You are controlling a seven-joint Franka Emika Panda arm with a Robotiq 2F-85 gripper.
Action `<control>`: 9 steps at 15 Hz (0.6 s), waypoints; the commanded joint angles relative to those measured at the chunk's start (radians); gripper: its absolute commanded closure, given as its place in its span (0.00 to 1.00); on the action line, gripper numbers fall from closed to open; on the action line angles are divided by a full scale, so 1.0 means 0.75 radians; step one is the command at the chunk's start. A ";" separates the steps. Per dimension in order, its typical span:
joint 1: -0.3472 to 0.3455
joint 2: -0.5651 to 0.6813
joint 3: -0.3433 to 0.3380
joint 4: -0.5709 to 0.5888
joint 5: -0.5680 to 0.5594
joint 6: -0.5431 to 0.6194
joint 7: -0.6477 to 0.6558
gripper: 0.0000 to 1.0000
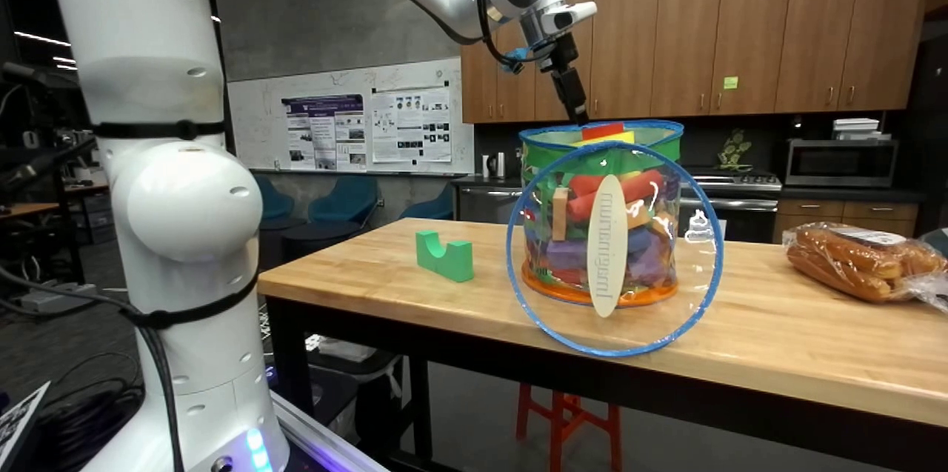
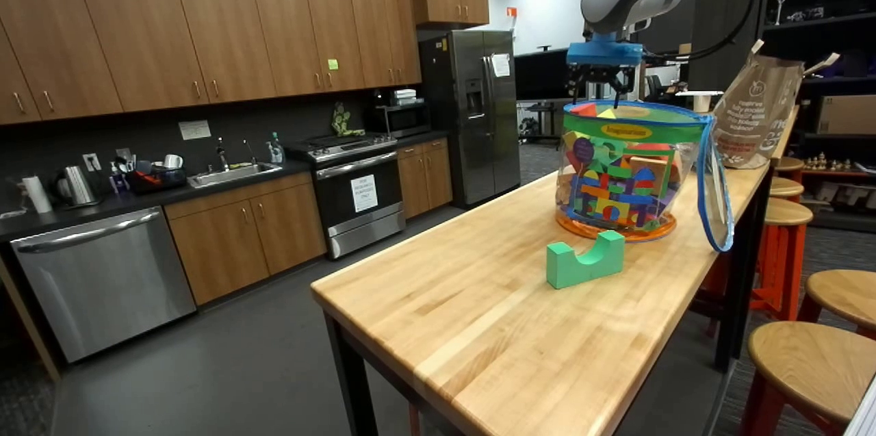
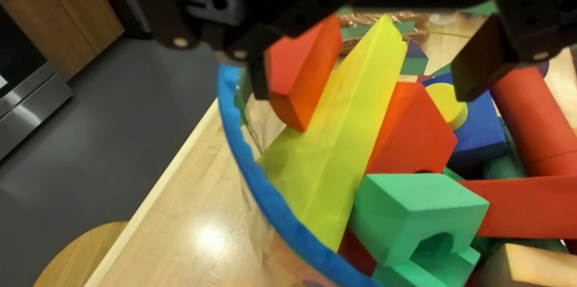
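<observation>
“Watching that hand [image 3: 363,88] over the bin [image 2: 626,131], can you tell whether it has hold of anything?”

“Nothing that I can see; its 2 fingers [image 3: 478,61] stand spread wide, 1 just beside the red block [image 3: 302,70], the other well away across the gap; whether the nearer finger touches the block I can't tell.”

“And the red block lies where, exactly?”

“At the top of the heap, poking up by the bin's blue rim [image 3: 254,171], resting against the long yellow block [image 3: 333,143] by the look of it; the bin itself stands on the counter [image 2: 445,326], its clear lid [image 1: 607,246] hanging down beside it, with a notched green block [image 2: 582,272] apart on the wood.”

“How would you make a good grip of it, then?”

“I'd centre the 2 fingers on the red block before squeezing; as they stand, the gap takes in the yellow block too, and closing there would probably jam both together; better to line up with 2 opposite flat faces, then go down slowly.”

“And what would you watch for?”

“That rim, mostly; it looks soft and might snag a fingertip; the yellow block seems to prop the red block, so I'd lift straight up, gently; otherwise the pile could slide.”
</observation>
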 commanded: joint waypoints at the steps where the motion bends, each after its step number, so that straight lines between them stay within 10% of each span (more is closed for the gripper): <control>1: 0.045 0.065 -0.030 0.109 -0.047 -0.060 0.064 0.00; 9: 0.080 0.148 -0.077 0.193 -0.080 -0.138 0.098 0.00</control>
